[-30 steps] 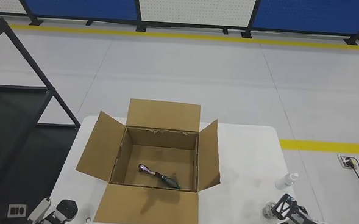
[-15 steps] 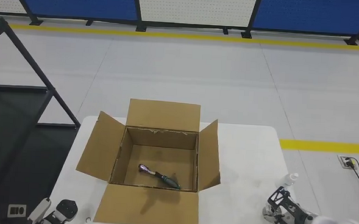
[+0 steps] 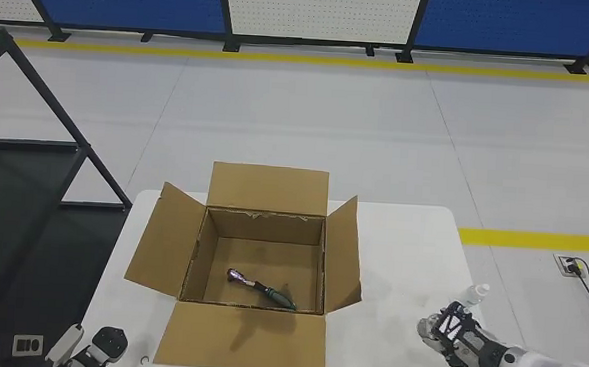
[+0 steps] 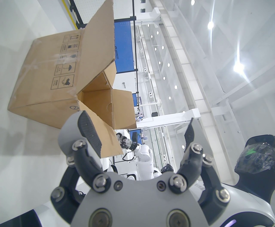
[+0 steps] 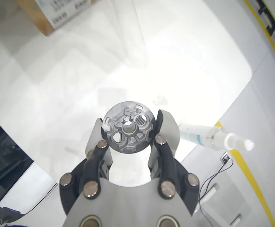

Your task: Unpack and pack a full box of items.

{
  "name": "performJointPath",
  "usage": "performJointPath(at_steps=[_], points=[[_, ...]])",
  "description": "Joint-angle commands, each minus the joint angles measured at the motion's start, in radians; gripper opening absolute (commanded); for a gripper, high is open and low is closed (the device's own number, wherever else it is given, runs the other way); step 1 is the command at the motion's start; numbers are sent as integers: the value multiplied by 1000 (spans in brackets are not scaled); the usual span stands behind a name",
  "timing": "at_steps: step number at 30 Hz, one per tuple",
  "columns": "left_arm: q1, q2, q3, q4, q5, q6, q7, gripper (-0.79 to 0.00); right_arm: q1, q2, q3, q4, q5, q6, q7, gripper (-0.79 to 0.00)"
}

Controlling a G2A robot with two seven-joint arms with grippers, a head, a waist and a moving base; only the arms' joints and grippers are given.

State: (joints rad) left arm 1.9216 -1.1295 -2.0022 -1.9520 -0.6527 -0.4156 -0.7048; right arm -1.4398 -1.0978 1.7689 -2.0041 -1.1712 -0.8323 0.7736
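Note:
An open cardboard box (image 3: 255, 267) stands on the white table (image 3: 401, 249), flaps spread. On its floor lies a dark-handled hand tool (image 3: 262, 289). My right gripper (image 5: 130, 126) is shut on a round grey metal part (image 5: 128, 132) with holes and a toothed bore, held above the table right of the box; from above it sits at the front right (image 3: 445, 332). A white spray bottle (image 5: 206, 137) stands beside it, near the table's right edge (image 3: 477, 293). My left gripper (image 4: 137, 129) is open and holds nothing, low beside the box (image 4: 49, 71).
The table's rounded right corner (image 5: 247, 71) is close to the bottle. A box corner (image 5: 43, 19) shows ahead of the right gripper, with bare tabletop between. A dark frame (image 3: 36, 150) stands left of the table. The left arm (image 3: 95, 351) sits at the front left.
My right gripper has shifted left across the table toward the box and closed on the metal part. The box, tool and left arm have stayed put.

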Motion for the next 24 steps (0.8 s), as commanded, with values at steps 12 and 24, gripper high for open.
performJointPath(at_steps=[12,24], points=[[0,0,0,0,0,0,0,0,190,0,-280,-346,11,126,25,-785],[0,0,0,0,0,0,0,0,493,-34,-606,-306,23,372,253,-785]])
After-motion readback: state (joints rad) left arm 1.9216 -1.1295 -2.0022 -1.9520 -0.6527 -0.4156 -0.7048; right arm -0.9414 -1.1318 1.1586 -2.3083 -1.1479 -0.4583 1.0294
